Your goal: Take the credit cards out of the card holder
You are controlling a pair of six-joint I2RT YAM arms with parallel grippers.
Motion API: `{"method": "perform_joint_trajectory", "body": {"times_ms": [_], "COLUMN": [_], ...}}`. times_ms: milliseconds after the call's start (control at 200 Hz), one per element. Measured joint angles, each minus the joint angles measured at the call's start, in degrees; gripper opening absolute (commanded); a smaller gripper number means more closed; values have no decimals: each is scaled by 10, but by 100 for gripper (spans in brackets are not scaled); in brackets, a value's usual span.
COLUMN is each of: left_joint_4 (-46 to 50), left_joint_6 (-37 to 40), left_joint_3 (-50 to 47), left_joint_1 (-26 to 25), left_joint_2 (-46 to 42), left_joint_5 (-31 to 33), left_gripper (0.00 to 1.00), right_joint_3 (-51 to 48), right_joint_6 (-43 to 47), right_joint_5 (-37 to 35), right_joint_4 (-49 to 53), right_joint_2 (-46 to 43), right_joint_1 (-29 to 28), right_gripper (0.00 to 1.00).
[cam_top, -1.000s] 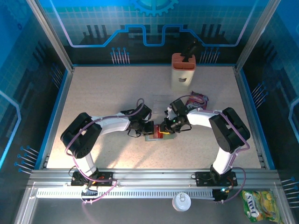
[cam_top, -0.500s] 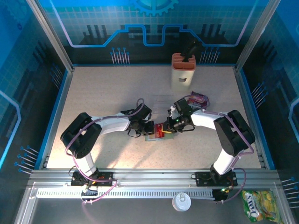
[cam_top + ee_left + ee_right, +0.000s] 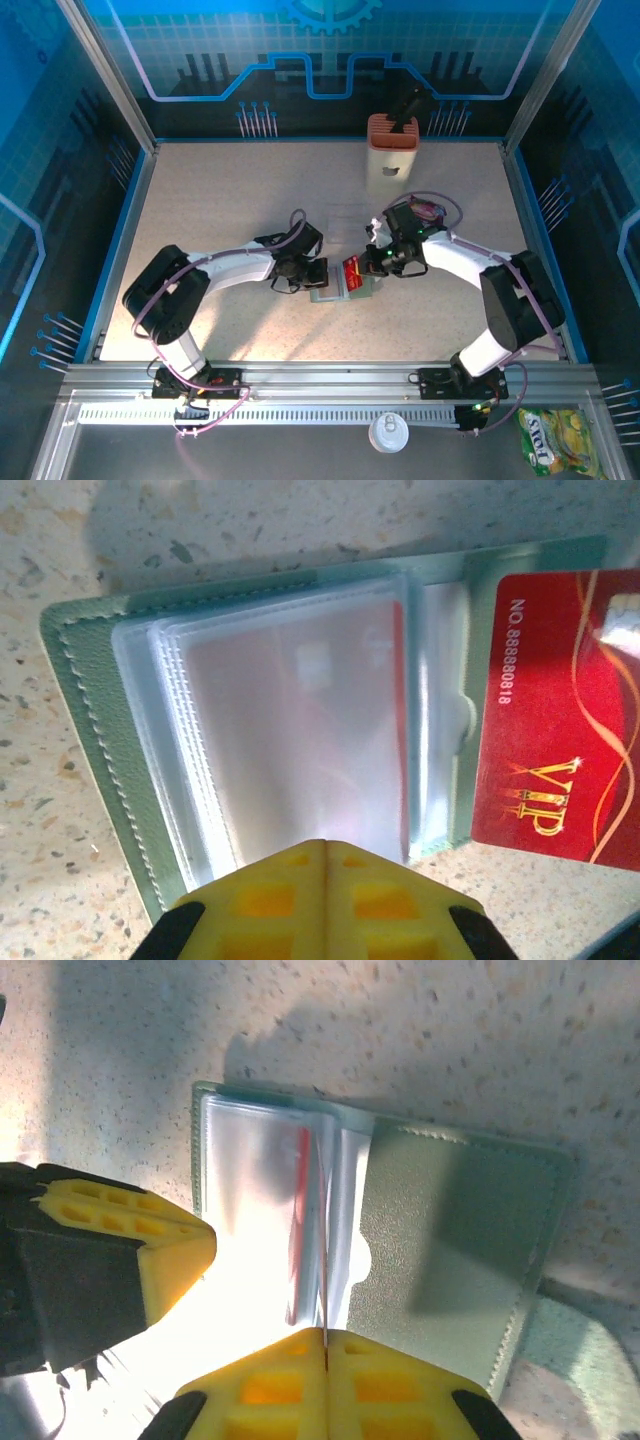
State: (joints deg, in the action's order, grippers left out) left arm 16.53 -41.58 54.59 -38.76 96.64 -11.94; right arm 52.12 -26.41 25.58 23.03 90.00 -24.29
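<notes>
Left wrist view: a red card (image 3: 555, 715) with gold "VIP" lettering and a printed number is all the way out of the sleeves, held above the card holder (image 3: 85, 680). The holder is a flat grey-green wallet with stitched edges, lying open on the speckled counter (image 3: 250, 520). Cloudy clear sleeves (image 3: 290, 720) are stacked on its panel, and whether another card sits inside them cannot be told.

The left tool (image 3: 325, 865) is closed, its yellow pads meeting at the edge of the sleeves. Whether it pinches the plastic or only presses on it is unclear. In the right wrist view, the right tool (image 3: 325, 1360) is also closed, with the card's thin edge running up into the seam between its pads, so it appears to grip the red card.

From above, the holder lies near the middle of the counter between the two tools. A tall orange-and-cream block (image 3: 392, 150) stands at the far edge, and a crinkled purple-red packet (image 3: 428, 210) lies just beyond the right arm.

The card is probably light, stiff and slick, so it is best pinched flat across both faces at one end. The holder looks soft and light and would likely drag along unless it is pinned down.
</notes>
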Motion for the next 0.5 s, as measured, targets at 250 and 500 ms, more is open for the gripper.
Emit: {"method": "perform_joint_trajectory", "body": {"times_ms": [250, 500], "left_joint_4": [13, 18], "left_joint_6": [11, 13], "left_joint_3": [3, 4], "left_joint_1": [3, 37], "left_joint_2": [-42, -66], "left_joint_5": [13, 14], "left_gripper": [3, 3], "right_joint_3": [55, 104], "right_joint_6": [97, 160], "right_joint_5": [-64, -96], "right_joint_4": [77, 137], "right_joint_2": [-26, -27], "right_joint_1": [0, 0], "right_gripper": [5, 4]}}
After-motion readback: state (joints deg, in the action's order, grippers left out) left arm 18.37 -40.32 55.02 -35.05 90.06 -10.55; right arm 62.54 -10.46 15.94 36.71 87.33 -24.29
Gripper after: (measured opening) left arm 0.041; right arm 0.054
